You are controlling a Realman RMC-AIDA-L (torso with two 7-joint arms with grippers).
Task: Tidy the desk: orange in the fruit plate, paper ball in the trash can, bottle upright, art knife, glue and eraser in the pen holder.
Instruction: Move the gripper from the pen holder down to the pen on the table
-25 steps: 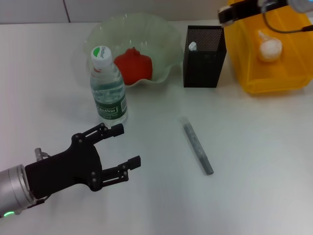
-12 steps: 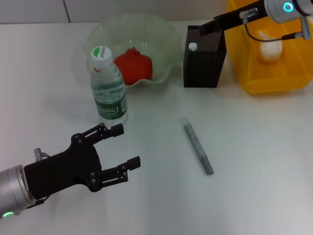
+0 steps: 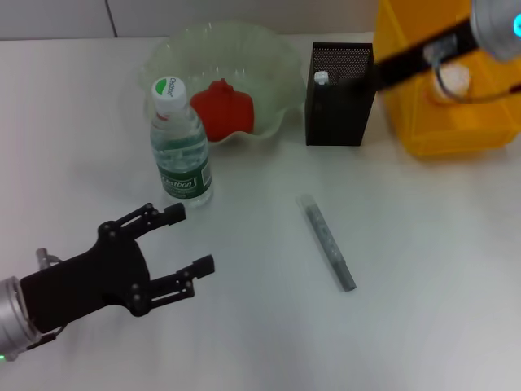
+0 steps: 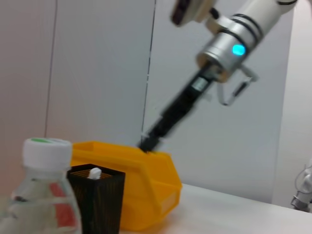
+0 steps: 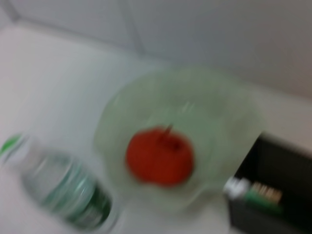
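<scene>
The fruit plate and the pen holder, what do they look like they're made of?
The fruit plate looks like translucent pale green glass or plastic: wavy rim, table showing through. The pen holder looks like black metal mesh with a matt finish: fine perforations show on its inner wall.

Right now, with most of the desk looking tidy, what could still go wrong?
The grey art knife lies flat on the table; being thin, it may slip when grabbed. The open left pincer hovers near the upright bottle and could tip it. The right arm is near the pen holder, whose narrow mouth already holds an item, so the knife might catch on its rim.
</scene>
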